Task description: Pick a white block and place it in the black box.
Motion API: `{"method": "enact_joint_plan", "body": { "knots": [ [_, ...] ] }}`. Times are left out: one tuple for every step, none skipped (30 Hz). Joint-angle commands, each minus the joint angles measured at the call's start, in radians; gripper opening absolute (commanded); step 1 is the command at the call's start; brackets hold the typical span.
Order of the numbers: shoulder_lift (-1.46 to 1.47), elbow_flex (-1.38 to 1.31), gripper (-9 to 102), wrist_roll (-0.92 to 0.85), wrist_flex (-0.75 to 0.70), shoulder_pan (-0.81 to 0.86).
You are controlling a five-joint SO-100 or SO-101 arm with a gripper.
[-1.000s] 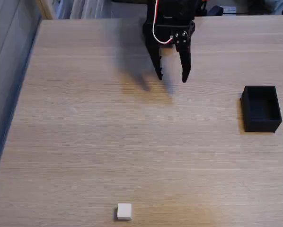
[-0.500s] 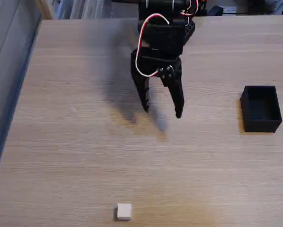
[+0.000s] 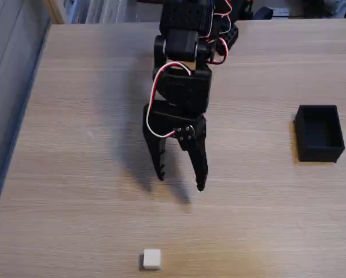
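Note:
The white block (image 3: 152,259) is a small cube lying on the wooden table near the bottom edge of the fixed view. The black box (image 3: 319,133) stands open-topped at the right side, with nothing visible inside. My gripper (image 3: 180,182) hangs over the middle of the table, fingers pointing toward the bottom of the view, open with nothing between them. It is well above the block in the picture and a little to its right. The box is far to the right of the gripper in the picture.
The wooden table (image 3: 74,174) has its left edge along a grey floor strip. The arm's base and cables (image 3: 196,23) sit at the top centre, with clutter behind the far table edge.
The arm has stretched out from the top of the view toward the white block, the open gripper travelling down and slightly left. Block and box have not moved.

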State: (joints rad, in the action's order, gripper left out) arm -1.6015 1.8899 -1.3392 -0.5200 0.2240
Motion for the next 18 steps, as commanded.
{"method": "enact_joint_plan", "body": {
  "knots": [
    [0.051, -0.081, 35, -0.015, 0.058, 0.008],
    [0.075, -0.106, 35, -0.015, 0.064, 0.011],
    [0.100, -0.132, 35, -0.015, 0.071, 0.014],
    [0.124, -0.158, 35, -0.015, 0.074, 0.017],
    [0.150, -0.184, 35, -0.017, 0.075, 0.020],
    [0.173, -0.206, 35, -0.020, 0.078, 0.023],
    [0.193, -0.224, 35, -0.020, 0.089, 0.026],
    [0.212, -0.238, 35, -0.021, 0.101, 0.031],
    [0.227, -0.250, 35, -0.023, 0.112, 0.034],
    [0.244, -0.262, 35, -0.028, 0.123, 0.038],
    [0.259, -0.272, 35, -0.031, 0.133, 0.043],
    [0.273, -0.284, 35, -0.032, 0.140, 0.048],
    [0.287, -0.296, 35, -0.034, 0.146, 0.051],
    [0.301, -0.304, 35, -0.037, 0.155, 0.055],
    [0.313, -0.311, 35, -0.041, 0.161, 0.058],
    [0.324, -0.319, 35, -0.044, 0.167, 0.061],
    [0.336, -0.330, 35, -0.048, 0.170, 0.064],
    [0.345, -0.339, 35, -0.048, 0.172, 0.066]
  ]
}}
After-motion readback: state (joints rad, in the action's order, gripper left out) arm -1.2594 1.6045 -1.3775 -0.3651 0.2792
